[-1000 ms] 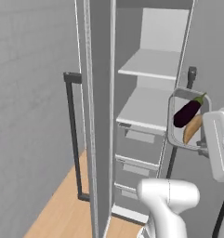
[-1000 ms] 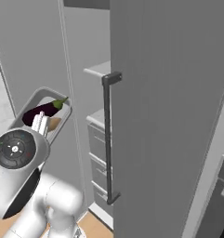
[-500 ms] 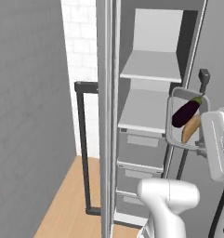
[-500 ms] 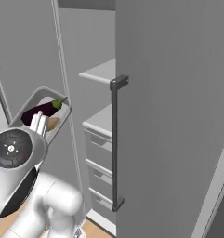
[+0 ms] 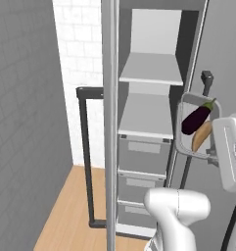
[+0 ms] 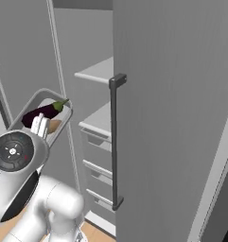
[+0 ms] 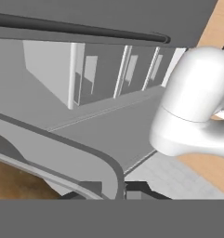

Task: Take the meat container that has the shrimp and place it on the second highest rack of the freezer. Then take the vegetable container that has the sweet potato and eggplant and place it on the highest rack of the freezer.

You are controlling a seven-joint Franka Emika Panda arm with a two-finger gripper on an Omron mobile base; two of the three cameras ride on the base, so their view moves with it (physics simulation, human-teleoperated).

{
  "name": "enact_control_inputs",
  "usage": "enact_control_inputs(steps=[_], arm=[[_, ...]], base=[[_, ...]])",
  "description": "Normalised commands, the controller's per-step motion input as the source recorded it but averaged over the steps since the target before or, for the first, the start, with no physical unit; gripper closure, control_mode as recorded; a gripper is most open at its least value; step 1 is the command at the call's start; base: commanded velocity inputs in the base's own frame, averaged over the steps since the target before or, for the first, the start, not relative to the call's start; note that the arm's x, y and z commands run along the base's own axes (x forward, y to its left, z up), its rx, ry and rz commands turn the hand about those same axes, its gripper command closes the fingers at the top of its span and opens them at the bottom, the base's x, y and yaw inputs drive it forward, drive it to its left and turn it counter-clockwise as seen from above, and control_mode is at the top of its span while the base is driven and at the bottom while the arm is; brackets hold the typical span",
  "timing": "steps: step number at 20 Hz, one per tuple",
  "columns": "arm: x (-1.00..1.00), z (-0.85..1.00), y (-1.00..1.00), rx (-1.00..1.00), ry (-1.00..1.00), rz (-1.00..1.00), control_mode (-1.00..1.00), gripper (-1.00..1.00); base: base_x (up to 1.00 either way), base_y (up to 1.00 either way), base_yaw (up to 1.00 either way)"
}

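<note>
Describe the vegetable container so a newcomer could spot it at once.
Start at the open freezer with its white shelves and grey drawers. Just right of it, at the white arm's end, the vegetable container is held tilted: a grey-rimmed tray holding a dark purple eggplant and an orange sweet potato.

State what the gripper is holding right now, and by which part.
The gripper holds the vegetable container with the eggplant and sweet potato, tipped up beside the open freezer. It grips the container's rim, at the edge nearest the hand.

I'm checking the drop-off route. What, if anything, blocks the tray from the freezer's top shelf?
Nothing visible does. The tray with the eggplant hangs beside the open freezer, and the top shelf looks bare, with open space in front.
</note>
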Motion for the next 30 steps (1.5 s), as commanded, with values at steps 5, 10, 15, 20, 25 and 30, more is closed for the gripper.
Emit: enact_control_inputs(steps=[5,10,15,20,25,30], arm=[[0.17,0.40,-0.05,0.01,0.04,-0.06,-1.00,1.00],[0.38,0.77,-0.21,-0.01,0.02,0.01,-1.00,1.00],[0.56,0.37,-0.16,-0.10,0.05,0.08,-1.00,1.00],[0.64,0.26,0.00,-0.26,0.00,0.04,-1.00,1.00],[0.79,0.04,0.05,-0.05,0.00,-0.14,-1.00,1.00],[0.66,0.00,0.01,0.00,-0.02,-0.18,-1.00,1.00]], base=[[0.06,0.00,-0.05],[0.00,0.00,0.00],[0.00,0.00,0.00],[0.00,0.00,0.00],[0.00,0.00,0.00],[0.00,0.00,0.00]])
